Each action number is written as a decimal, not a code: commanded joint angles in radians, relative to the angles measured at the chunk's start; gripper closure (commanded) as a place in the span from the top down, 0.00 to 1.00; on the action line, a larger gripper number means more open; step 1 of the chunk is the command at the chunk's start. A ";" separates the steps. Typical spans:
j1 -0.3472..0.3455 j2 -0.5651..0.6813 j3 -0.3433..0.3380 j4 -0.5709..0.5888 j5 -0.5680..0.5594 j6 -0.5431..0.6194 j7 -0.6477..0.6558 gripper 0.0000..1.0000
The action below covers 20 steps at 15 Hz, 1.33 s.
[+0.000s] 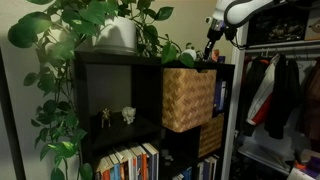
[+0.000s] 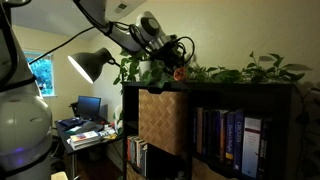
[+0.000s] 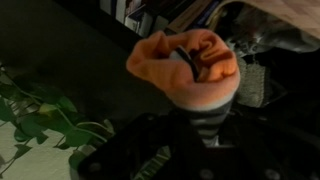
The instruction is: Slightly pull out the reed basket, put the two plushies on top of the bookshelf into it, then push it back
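My pincer (image 2: 180, 67) hangs over the top of the tall black cube bookshelf (image 1: 120, 62), with the tiny reddish-orange bunched-up cloth (image 3: 185, 62) right at its tips, filling the wrist view. Soft, feather-light, squashy: I judge a pinch across its rounded middle is best. The jaws grip it. Just below, the light tan woven reed basket (image 1: 188, 98) juts from its cubby

Tan reed basket (image 1: 187, 98) juts from the black bookshelf (image 1: 77, 110), orange cloth (image 3: 185, 65) just above.
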 commanded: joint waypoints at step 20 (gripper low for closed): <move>0.159 -0.046 -0.041 -0.224 0.258 0.195 -0.477 0.78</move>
